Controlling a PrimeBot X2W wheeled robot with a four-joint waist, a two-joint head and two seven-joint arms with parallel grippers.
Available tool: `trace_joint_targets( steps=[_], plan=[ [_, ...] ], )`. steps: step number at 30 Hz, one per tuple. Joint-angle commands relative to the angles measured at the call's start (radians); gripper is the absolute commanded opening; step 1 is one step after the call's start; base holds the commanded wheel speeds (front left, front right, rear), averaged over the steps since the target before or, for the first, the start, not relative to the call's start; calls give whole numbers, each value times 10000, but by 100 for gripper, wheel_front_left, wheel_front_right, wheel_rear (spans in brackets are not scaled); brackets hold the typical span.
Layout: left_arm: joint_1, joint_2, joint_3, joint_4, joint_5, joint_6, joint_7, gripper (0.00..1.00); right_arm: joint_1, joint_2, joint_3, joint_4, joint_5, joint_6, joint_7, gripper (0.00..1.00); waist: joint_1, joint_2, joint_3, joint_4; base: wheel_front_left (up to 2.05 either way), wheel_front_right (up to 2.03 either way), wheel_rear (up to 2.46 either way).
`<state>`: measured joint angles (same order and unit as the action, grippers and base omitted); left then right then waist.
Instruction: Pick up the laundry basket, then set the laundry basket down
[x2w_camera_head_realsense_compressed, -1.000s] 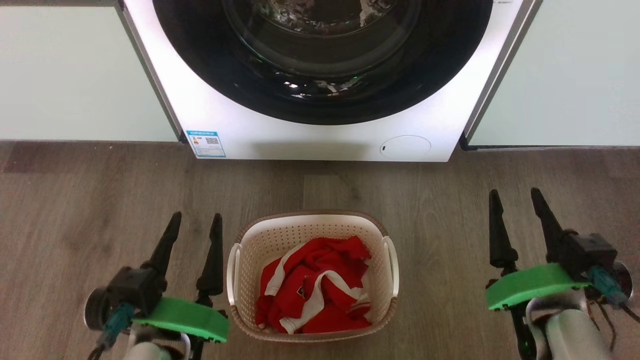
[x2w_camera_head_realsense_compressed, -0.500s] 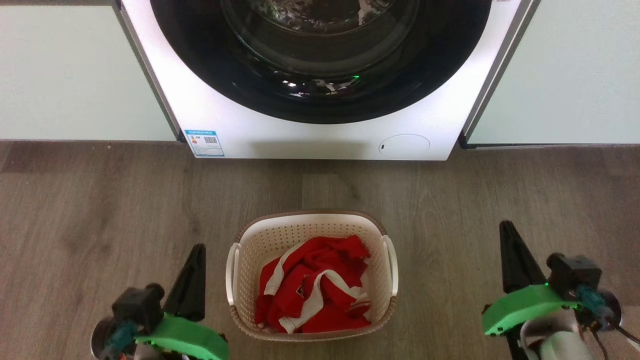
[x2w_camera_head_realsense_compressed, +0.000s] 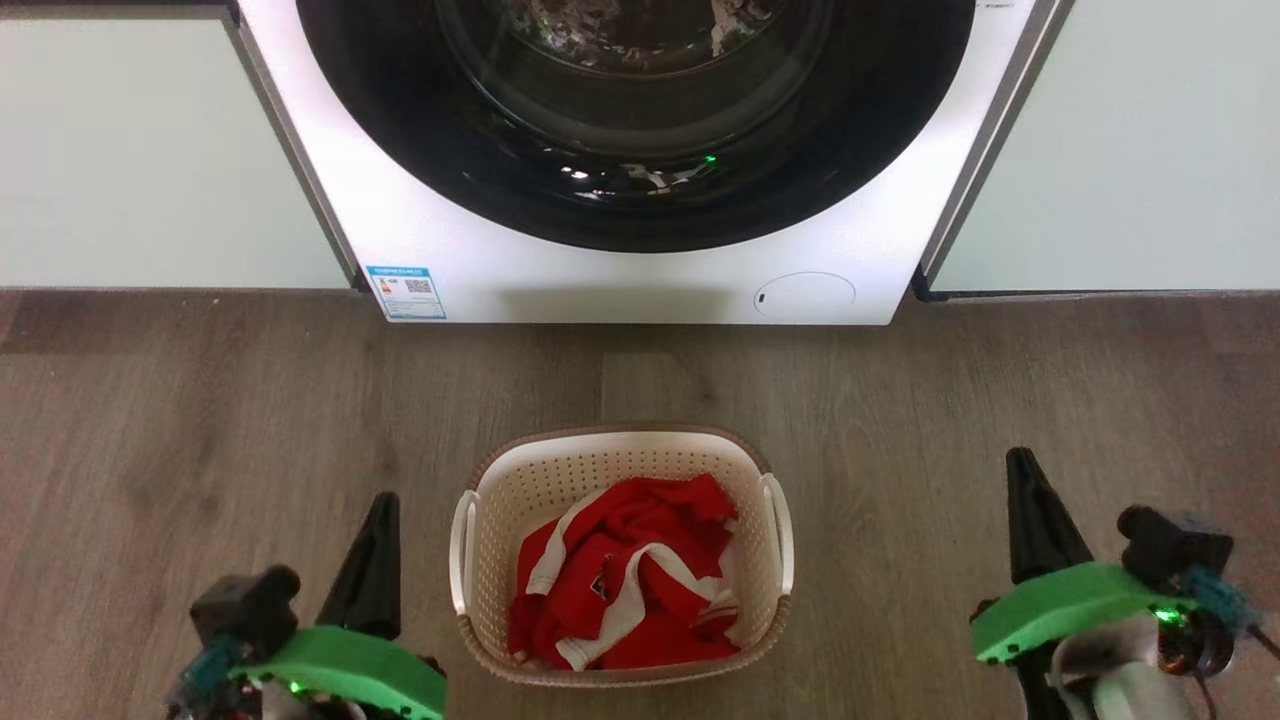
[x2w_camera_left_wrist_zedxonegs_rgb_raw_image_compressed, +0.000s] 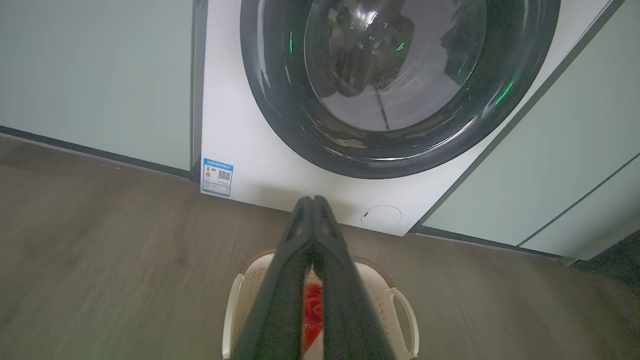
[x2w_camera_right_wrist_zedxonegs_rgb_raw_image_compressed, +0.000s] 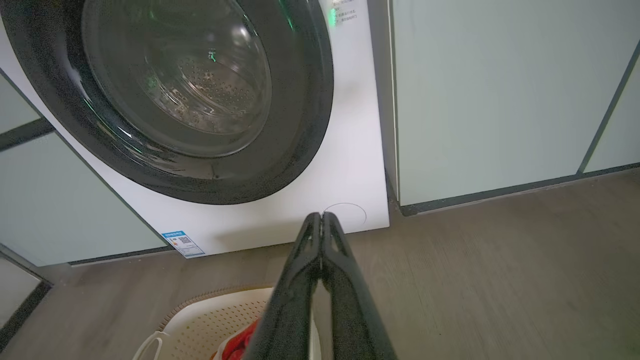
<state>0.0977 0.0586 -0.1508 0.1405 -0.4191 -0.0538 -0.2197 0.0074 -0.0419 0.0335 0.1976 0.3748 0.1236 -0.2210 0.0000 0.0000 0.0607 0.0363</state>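
The laundry basket (x2w_camera_head_realsense_compressed: 510, 480) is cream-white and perforated, with a brownish rim and two white side handles. It stands on the wood floor between my arms and holds a red-and-white garment (x2w_camera_head_realsense_compressed: 625, 575). My left gripper (x2w_camera_head_realsense_compressed: 382, 502) is shut, just left of the basket's left handle and apart from it. My right gripper (x2w_camera_head_realsense_compressed: 1020, 460) is shut too, well to the right of the basket. The left wrist view shows the basket (x2w_camera_left_wrist_zedxonegs_rgb_raw_image_compressed: 400, 310) below the closed fingertips (x2w_camera_left_wrist_zedxonegs_rgb_raw_image_compressed: 312, 200). In the right wrist view the basket (x2w_camera_right_wrist_zedxonegs_rgb_raw_image_compressed: 210, 320) lies at the lower left of the closed gripper (x2w_camera_right_wrist_zedxonegs_rgb_raw_image_compressed: 321, 216).
A white washing machine (x2w_camera_head_realsense_compressed: 640, 270) with a dark round door stands straight ahead, close behind the basket. Pale cabinet fronts (x2w_camera_head_realsense_compressed: 1120, 150) flank it on both sides. Bare wood floor (x2w_camera_head_realsense_compressed: 200, 400) stretches left and right of the basket.
Both grippers went from open to shut and drew back toward the view's bottom. The basket has stayed on the floor.
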Motion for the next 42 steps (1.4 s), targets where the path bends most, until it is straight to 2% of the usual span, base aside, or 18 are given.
trace_joint_targets(
  steps=[1, 42],
  plan=[
    [-496, 101, 140, -266, -295, -92, 32, 0, -393, -136, -54, -276, 319, 10, 69, 0, 0, 0, -8, -4, 0, 0, 0],
    [-1066, 232, 802, 215, -4875, -350, 1045, 0, -660, -277, -362, -10, 5010, 33, 1116, 0, 0, 0, -220, -139, 0, 0, 0]
  ],
)
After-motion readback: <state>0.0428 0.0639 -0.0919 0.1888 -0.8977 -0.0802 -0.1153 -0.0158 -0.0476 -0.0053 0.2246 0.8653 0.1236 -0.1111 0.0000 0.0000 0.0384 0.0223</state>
